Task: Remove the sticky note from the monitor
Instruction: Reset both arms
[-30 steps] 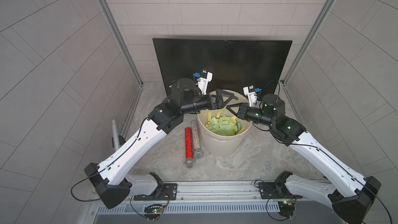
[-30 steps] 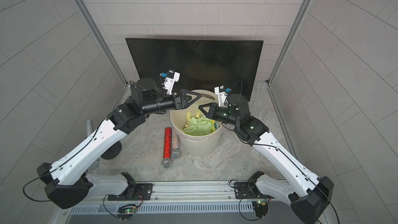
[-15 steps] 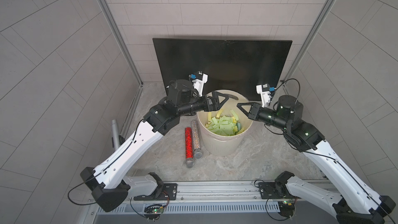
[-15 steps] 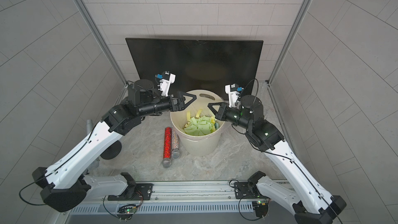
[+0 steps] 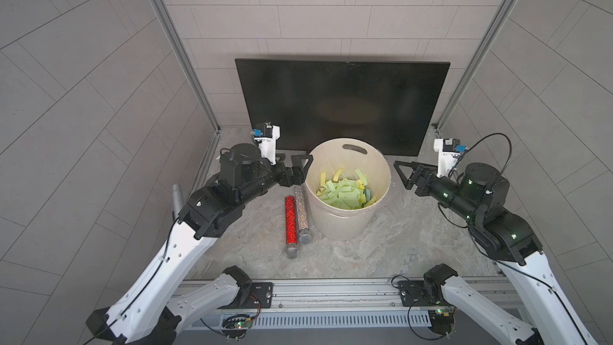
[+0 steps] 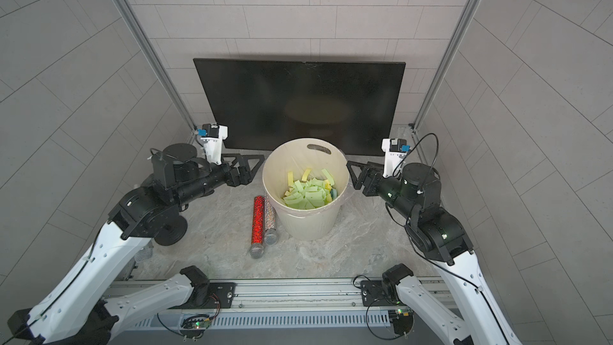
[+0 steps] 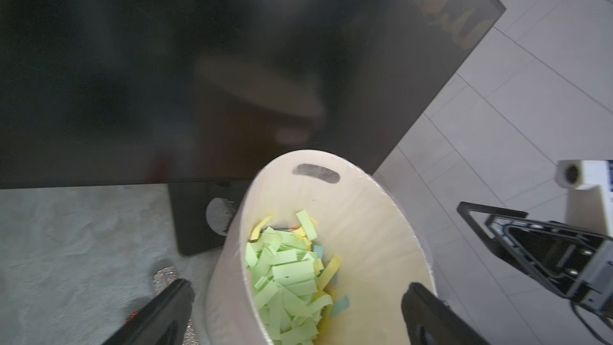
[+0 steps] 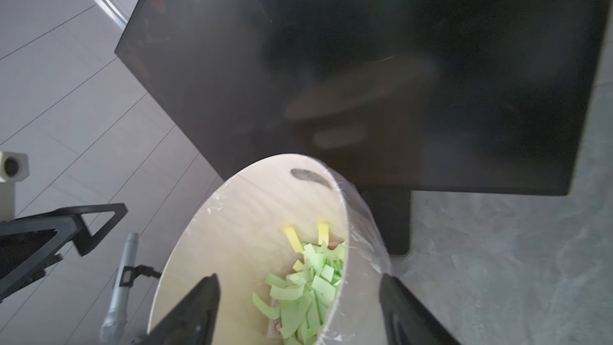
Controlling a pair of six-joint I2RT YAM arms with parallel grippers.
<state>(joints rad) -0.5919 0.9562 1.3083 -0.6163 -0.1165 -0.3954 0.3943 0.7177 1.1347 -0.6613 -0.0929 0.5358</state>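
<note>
The black monitor [image 5: 341,104] [image 6: 298,101] leans at the back wall, and no sticky note shows on its dark face in any view. In front of it stands a cream bucket [image 5: 338,224] holding several green and yellow sticky notes [image 5: 345,190]. My left gripper [image 5: 300,169] [image 6: 252,169] hovers just left of the bucket's rim, open and empty. In the left wrist view the left gripper [image 7: 297,287] has its fingers spread wide over the bucket. My right gripper [image 5: 401,175] [image 6: 353,175] hangs to the bucket's right, also open with nothing in it, as the right wrist view of the right gripper [image 8: 298,278] confirms.
A red glitter microphone [image 5: 291,224] and a silver glitter one [image 5: 302,214] lie side by side left of the bucket. A grey microphone [image 5: 177,195] sits in a stand at the table's left edge. The monitor's flat black foot [image 7: 199,217] rests behind the bucket. Tiled walls enclose three sides.
Both arms have drawn back from above the bucket, the left to the left and the right to the right. The right gripper has gone from shut to open.
</note>
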